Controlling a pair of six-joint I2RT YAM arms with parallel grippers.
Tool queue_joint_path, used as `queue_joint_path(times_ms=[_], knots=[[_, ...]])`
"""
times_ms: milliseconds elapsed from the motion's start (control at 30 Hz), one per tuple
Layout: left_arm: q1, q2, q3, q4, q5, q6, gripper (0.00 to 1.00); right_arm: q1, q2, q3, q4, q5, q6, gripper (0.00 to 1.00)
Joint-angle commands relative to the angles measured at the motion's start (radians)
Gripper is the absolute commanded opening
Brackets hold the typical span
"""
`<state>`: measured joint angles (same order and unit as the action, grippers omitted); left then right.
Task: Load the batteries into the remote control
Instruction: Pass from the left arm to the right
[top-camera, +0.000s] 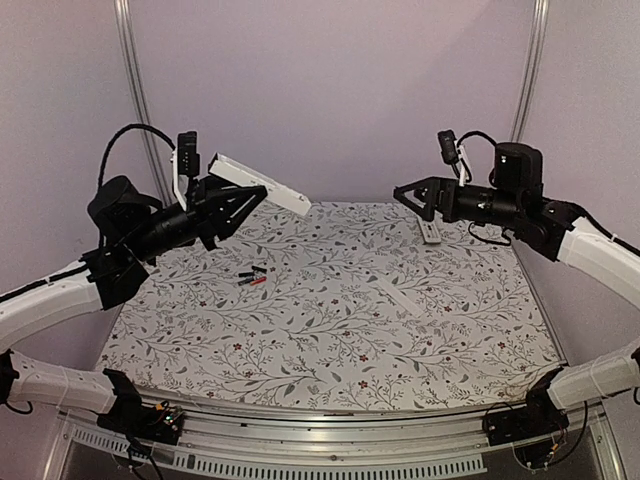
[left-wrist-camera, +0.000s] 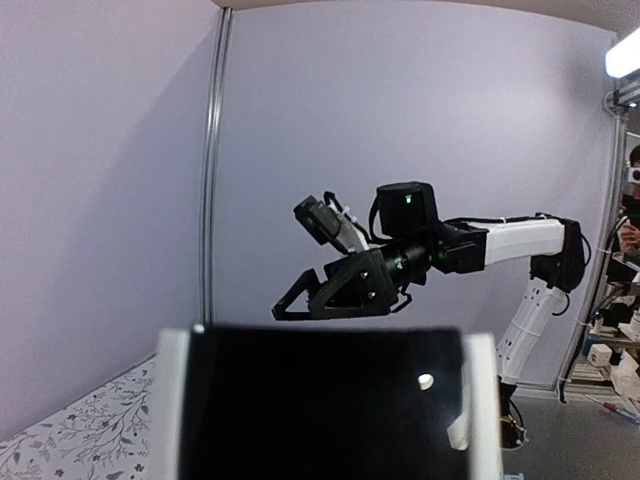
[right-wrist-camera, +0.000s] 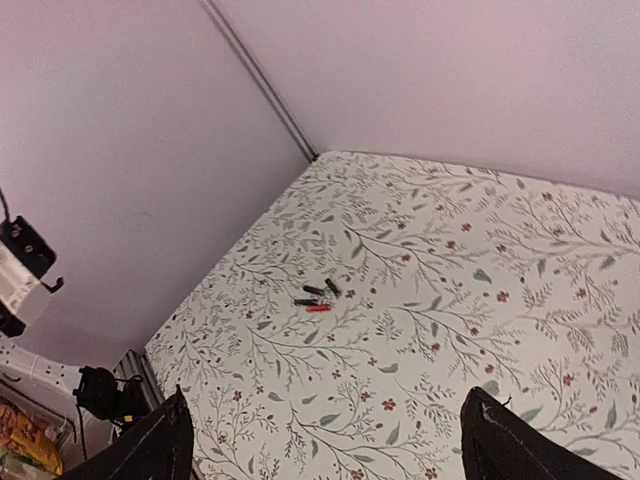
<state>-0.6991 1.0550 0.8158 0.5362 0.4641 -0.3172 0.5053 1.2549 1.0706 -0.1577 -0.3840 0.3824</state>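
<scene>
Remote (top-camera: 290, 198) is up in the air at the far left, pinched slantwise in the left hand (top-camera: 250, 197), well above the worktop (top-camera: 330, 370). I cannot tell whether its compartment is open.

The batteries (top-camera: 252, 277) lie below it in a small loose cluster on the worktop, black and red, with neither hand touching them. By that, none is loaded yet.

Further right lies a white strip (top-camera: 400, 297), possibly the cover. Beyond it, near the far edge, is a small grey piece (top-camera: 430, 231).

The right hand (top-camera: 398, 192) hangs above that piece. Its fingers (right-wrist-camera: 160, 445) are spread wide and hold nothing.

I judge the task barely begun: the remote is lifted and presented. Picking up each battery, seating it and closing the cover all remain.
</scene>
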Motion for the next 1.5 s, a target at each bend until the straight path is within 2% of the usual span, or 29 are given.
queue_joint_path(times_ms=[0, 100, 233, 500, 633, 800, 867, 1133, 1167, 1267, 1300, 1367, 1467], knots=[[-0.058, 0.004, 0.014, -0.013, 0.093, 0.142, 0.00, 0.171, -0.046, 0.061, 0.179, -0.246, -0.288, 0.92], [-0.095, 0.016, 0.017, -0.013, 0.118, 0.196, 0.00, 0.306, -0.038, 0.096, 0.246, -0.278, -0.420, 0.92], [-0.134, 0.039, 0.034, -0.041, 0.153, 0.255, 0.00, 0.423, 0.039, 0.205, 0.172, -0.232, -0.562, 0.91], [-0.161, 0.059, 0.056, -0.097, 0.156, 0.294, 0.00, 0.526, 0.198, 0.311, 0.070, -0.179, -0.683, 0.86], [-0.166, 0.060, 0.054, -0.107, 0.158, 0.299, 0.00, 0.527, 0.217, 0.301, 0.098, -0.171, -0.681, 0.72], [-0.169, 0.056, 0.049, -0.122, 0.172, 0.302, 0.00, 0.527, 0.231, 0.296, 0.088, -0.161, -0.679, 0.45], [-0.170, 0.053, 0.048, -0.127, 0.177, 0.303, 0.00, 0.527, 0.233, 0.294, 0.083, -0.162, -0.677, 0.37], [-0.170, 0.031, 0.034, -0.123, 0.187, 0.285, 0.00, 0.526, 0.222, 0.287, 0.045, -0.104, -0.665, 0.19], [-0.169, 0.029, 0.031, -0.123, 0.172, 0.273, 0.03, 0.524, 0.217, 0.284, 0.040, -0.088, -0.664, 0.18], [-0.169, 0.022, 0.027, -0.136, 0.100, 0.236, 0.66, 0.495, 0.224, 0.289, -0.010, -0.078, -0.648, 0.12], [-0.168, 0.019, 0.026, -0.144, 0.072, 0.228, 0.80, 0.477, 0.229, 0.284, -0.025, -0.076, -0.641, 0.11], [-0.163, 0.006, 0.022, -0.166, 0.002, 0.207, 0.93, 0.442, 0.233, 0.253, -0.048, -0.048, -0.625, 0.09], [-0.135, -0.022, 0.005, -0.198, -0.096, 0.156, 0.99, 0.413, 0.239, 0.193, -0.075, 0.008, -0.626, 0.07]])
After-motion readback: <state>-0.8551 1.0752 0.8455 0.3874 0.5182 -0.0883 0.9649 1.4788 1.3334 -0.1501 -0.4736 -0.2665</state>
